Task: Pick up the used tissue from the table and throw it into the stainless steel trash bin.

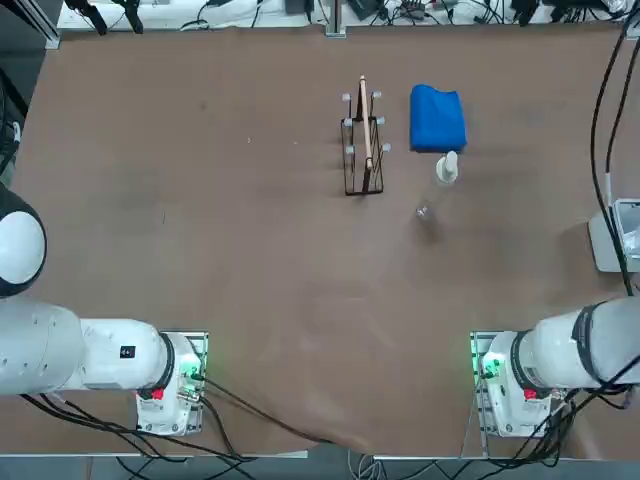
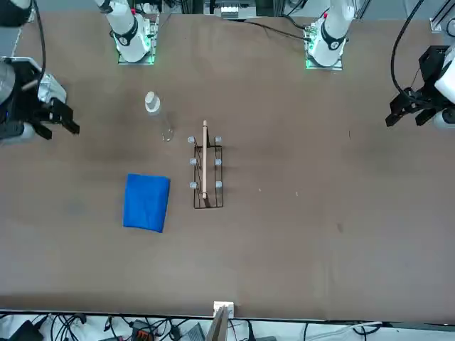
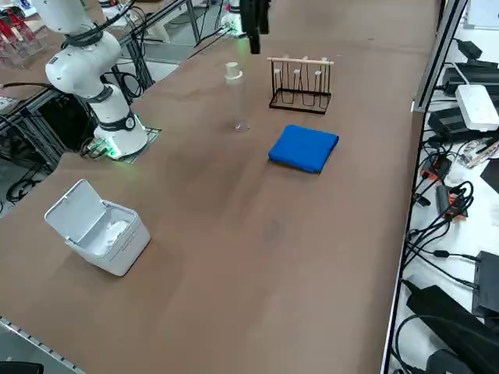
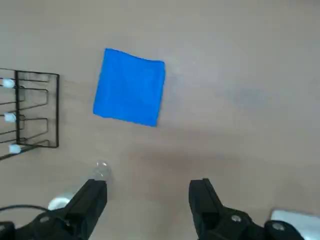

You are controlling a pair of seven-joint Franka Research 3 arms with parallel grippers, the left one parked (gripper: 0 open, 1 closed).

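Gripper spread and empty above the table

Gripper [image 4: 148,200] hung over bare table [image 4: 240,75] in the wrist view, its two dark fingers [image 4: 90,200] standing wide apart with nothing between them; in the front view it showed at the far left edge [image 2: 60,117], raised above the tabletop. Blue cloth [image 4: 130,86] lay flat ahead of the fingers, the black wire rack [image 4: 30,112] beside it and apart from it; the clear bottle's white cap [image 4: 60,202] sat close by one finger. In the top view the cloth [image 1: 437,118] lay in the upper middle, the rack [image 1: 362,150] just left of it, the bottle [image 1: 446,168] just below the cloth's lower corner. Bin [image 3: 97,226] stood at the lower left of the side view, lid tipped up and open; something white and crumpled, apparently the tissue [image 3: 115,231], lay inside it; in the top view the bin [image 1: 612,235] was cut by the right edge, well apart from the cloth.
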